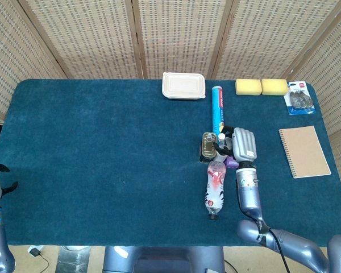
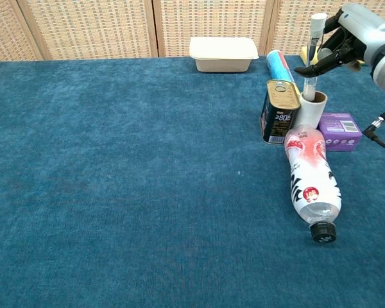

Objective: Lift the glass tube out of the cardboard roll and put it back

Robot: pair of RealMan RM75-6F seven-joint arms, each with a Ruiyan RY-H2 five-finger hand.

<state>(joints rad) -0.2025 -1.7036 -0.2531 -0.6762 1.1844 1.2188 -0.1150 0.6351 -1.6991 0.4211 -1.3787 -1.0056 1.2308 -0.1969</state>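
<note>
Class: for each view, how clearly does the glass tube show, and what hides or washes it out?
Chest view: glass tube is sharp and upright but see-through, pale against the screen. Head view: seen end-on, largely hidden by the right hand. Lighting is soft, without glare.

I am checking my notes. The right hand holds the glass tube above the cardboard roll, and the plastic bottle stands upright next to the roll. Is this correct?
Not quite. The plastic bottle lies on its side, as the chest view shows. The rest holds: the right hand holds the glass tube above the cardboard roll.
</note>
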